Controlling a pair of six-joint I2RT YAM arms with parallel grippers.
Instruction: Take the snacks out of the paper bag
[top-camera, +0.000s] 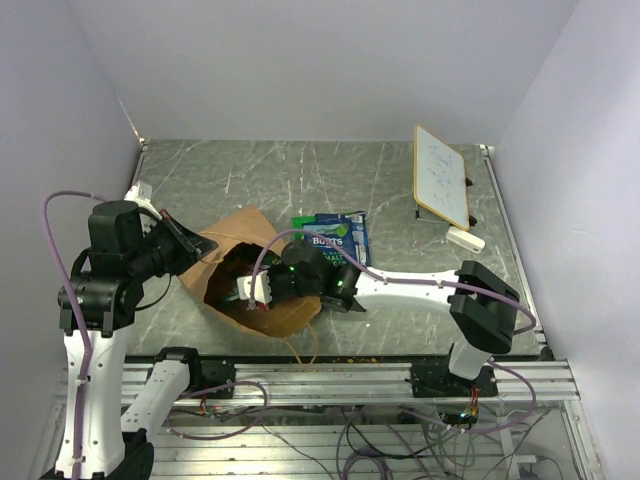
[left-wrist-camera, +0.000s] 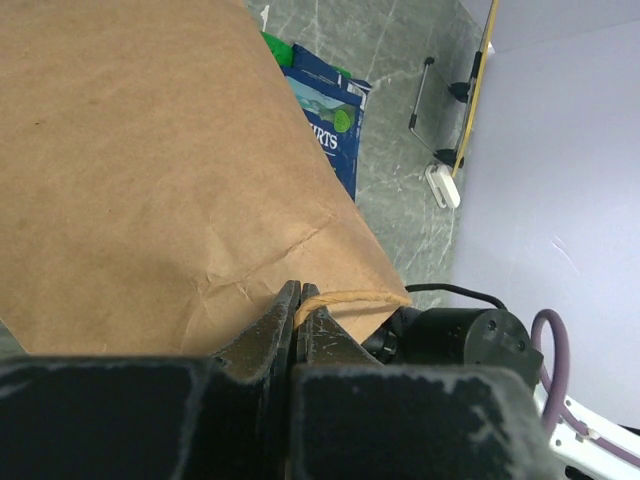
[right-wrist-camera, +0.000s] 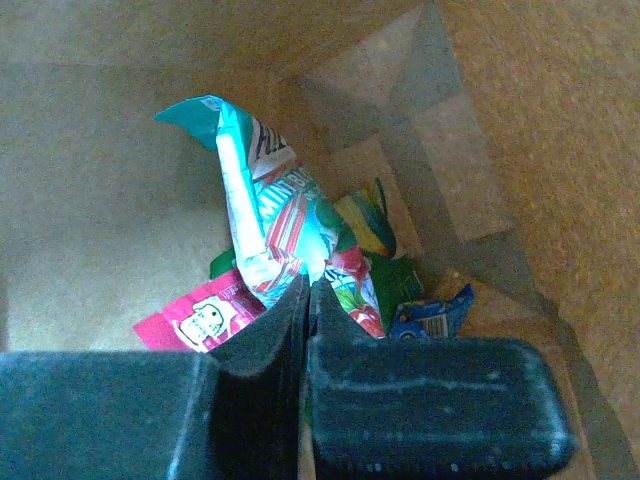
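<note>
The brown paper bag (top-camera: 243, 232) lies on its side with its mouth toward the arms. My left gripper (top-camera: 196, 244) is shut on the bag's thin looped handle (left-wrist-camera: 345, 296), and its jaws (left-wrist-camera: 298, 292) press together at the bag's rim (left-wrist-camera: 150, 150). My right gripper (top-camera: 256, 290) reaches into the bag's mouth. Inside, it (right-wrist-camera: 308, 285) is shut on the lower edge of a teal-and-white snack packet (right-wrist-camera: 262, 205), which stands up from the pile. A pink-red packet (right-wrist-camera: 197, 317), a yellow-green one (right-wrist-camera: 366, 225) and a blue one (right-wrist-camera: 432, 316) lie under it. Blue Burts packets (top-camera: 332, 237) rest on the table beside the bag.
A white framed board (top-camera: 441, 175) stands propped at the back right, with a small white block (top-camera: 465, 239) in front of it. The right arm's white forearm (top-camera: 410, 290) stretches across the table's near side. The grey marbled table (top-camera: 300, 170) ends at a metal rail in front.
</note>
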